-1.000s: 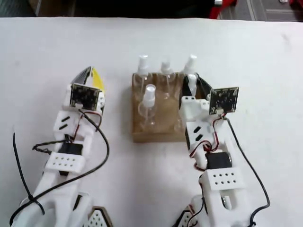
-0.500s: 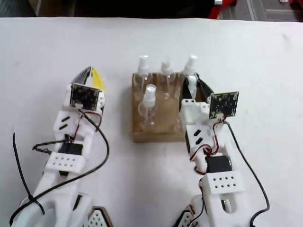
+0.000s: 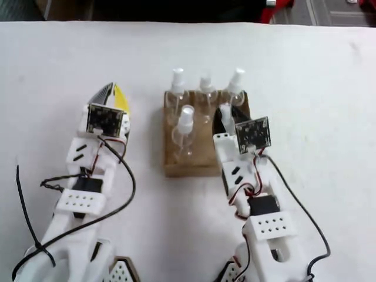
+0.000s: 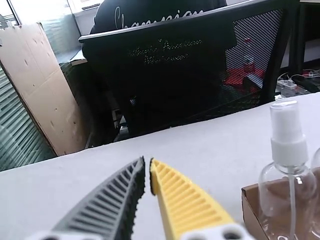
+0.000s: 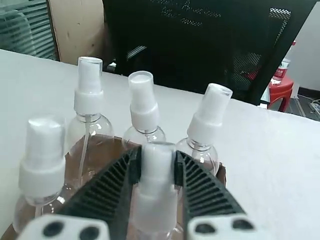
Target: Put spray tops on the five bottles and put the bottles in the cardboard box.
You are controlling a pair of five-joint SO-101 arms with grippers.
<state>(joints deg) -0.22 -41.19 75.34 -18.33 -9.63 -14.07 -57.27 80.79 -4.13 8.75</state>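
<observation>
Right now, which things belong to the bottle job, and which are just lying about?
Job: four bottles, standing in the cardboard box; fifth bottle, held in the right gripper; left gripper, shut and empty.
Lying about: black chair; cardboard sheet.

- We see a white counter [image 3: 305, 70] under everything.
- Beyond its far edge stands a black mesh chair [image 4: 250, 55].
- A cardboard sheet [image 4: 45, 90] leans beside slatted blinds [image 4: 15, 135]; a red stool [image 5: 280, 92] sits near the chair.
</observation>
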